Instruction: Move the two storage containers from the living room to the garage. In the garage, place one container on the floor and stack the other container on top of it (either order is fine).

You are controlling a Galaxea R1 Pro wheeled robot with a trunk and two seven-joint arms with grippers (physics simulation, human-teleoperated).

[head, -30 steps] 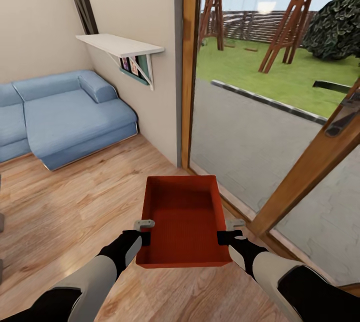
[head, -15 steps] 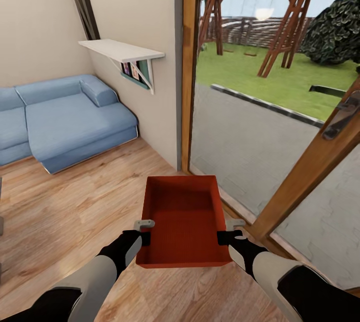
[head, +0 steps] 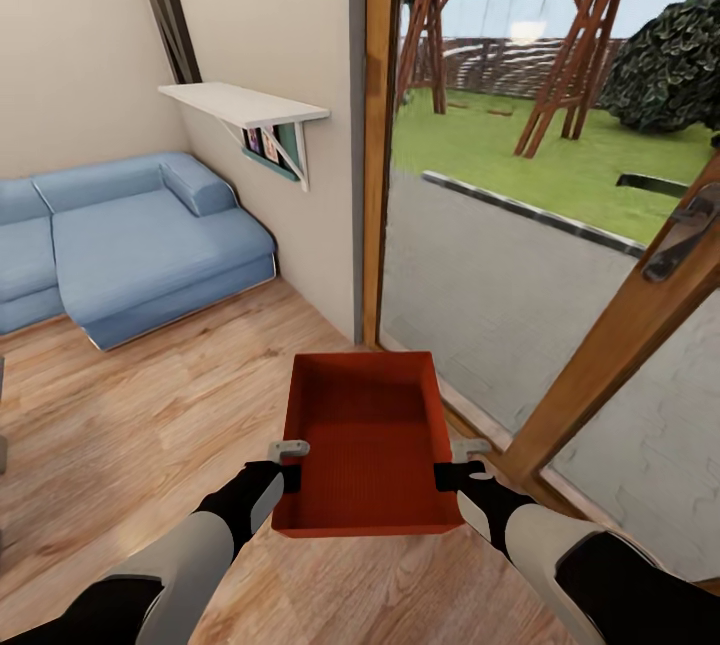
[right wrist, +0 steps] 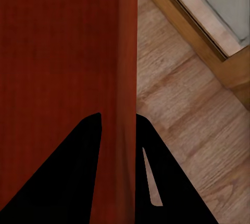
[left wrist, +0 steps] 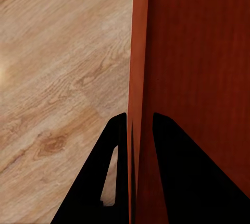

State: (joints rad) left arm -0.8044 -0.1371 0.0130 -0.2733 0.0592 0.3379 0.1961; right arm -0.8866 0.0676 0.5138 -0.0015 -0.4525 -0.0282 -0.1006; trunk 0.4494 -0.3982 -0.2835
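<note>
The orange-red rectangular lidless storage container [head: 366,445] hangs between the two pincers, above the light wood plank floor [head: 130,425]. The left pincer [head: 289,465] is clamped on its left wall, one black finger [left wrist: 99,182] either side of the rim. The right pincer [head: 452,463] pinches the right wall likewise. Both arms reach forward, bent, wrists turned inward. Ahead of the pincers stands the wood-framed glass door [head: 520,225]; a blue sofa [head: 130,235] lies far left.

A: How many storage containers and grippers appear?

B: One orange-red storage container [head: 366,440]; two grippers, the left gripper [head: 290,465] and the right gripper [head: 455,462].

A: And the furnishings?

B: One blue sofa [head: 120,240], one white wall shelf [head: 245,103], one swing frame [head: 520,45] outdoors.
</note>
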